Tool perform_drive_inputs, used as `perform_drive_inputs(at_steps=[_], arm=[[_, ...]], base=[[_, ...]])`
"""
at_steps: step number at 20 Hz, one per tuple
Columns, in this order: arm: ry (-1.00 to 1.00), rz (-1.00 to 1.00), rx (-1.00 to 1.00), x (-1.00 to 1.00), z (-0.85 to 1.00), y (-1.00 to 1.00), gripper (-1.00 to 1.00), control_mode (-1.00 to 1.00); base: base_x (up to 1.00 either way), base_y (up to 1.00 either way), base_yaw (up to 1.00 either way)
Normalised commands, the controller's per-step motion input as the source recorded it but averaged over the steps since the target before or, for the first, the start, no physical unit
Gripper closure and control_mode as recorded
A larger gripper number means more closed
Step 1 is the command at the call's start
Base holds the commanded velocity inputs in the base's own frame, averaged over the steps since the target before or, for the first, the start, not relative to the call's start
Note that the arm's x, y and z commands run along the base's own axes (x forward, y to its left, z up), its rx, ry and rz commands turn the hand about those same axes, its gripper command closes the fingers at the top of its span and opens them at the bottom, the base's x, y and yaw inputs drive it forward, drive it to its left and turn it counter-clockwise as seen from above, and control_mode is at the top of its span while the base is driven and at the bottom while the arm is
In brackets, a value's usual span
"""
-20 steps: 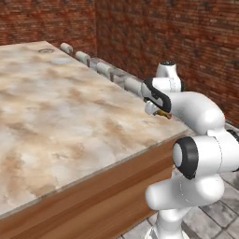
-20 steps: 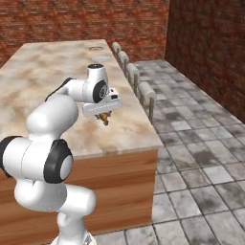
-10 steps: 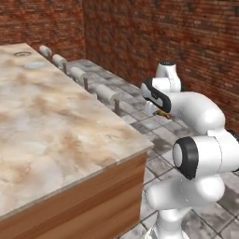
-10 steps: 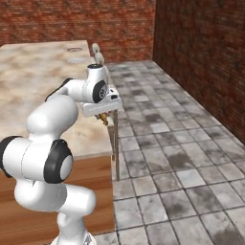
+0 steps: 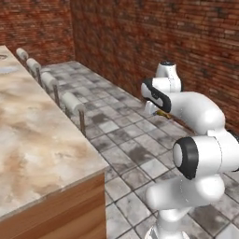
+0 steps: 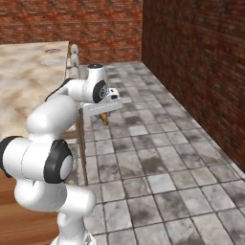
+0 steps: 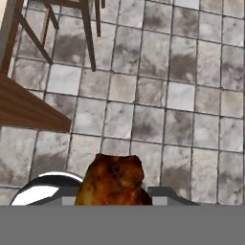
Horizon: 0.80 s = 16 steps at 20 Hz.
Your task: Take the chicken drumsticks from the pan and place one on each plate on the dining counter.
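Meanwhile the view has swung off the dining counter [image 5: 42, 149]; jaws clamp a drumstick [image 7: 112, 179] over floor tiles [image 7: 182, 95].

- A golden-brown chicken drumstick [image 7: 112, 181] sits at the bottom centre, its thick, glossy end facing the camera — the finger tips show on either side of it.
- Below it lies a grey stone-tiled floor [image 7: 186, 95].
- At left, a brown wooden base [image 7: 24, 107] cuts in at a slant.
- Dark stool legs [image 7: 86, 33] stand at the top left — thin and crossed by rungs.
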Motion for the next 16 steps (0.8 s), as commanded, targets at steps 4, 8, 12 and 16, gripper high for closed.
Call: perform_drive_inputs(at_steps=[4, 8, 12, 16], arm=[[0.0, 0.0, 0.0, 0.0, 0.0, 0.0, 1.0, 1.0], [0.0, 0.0, 0.0, 0.0, 0.0, 0.0, 1.0, 1.0], [0.0, 0.0, 0.0, 0.0, 0.0, 0.0, 1.0, 1.0], [0.0, 0.0, 0.0, 0.0, 0.0, 0.0, 1.0, 1.0]], base=[[0.85, -0.61, 0.0], [1.0, -0.42, 0.0], [1.0, -0.28, 0.07], [1.0, -0.22, 0.1]])
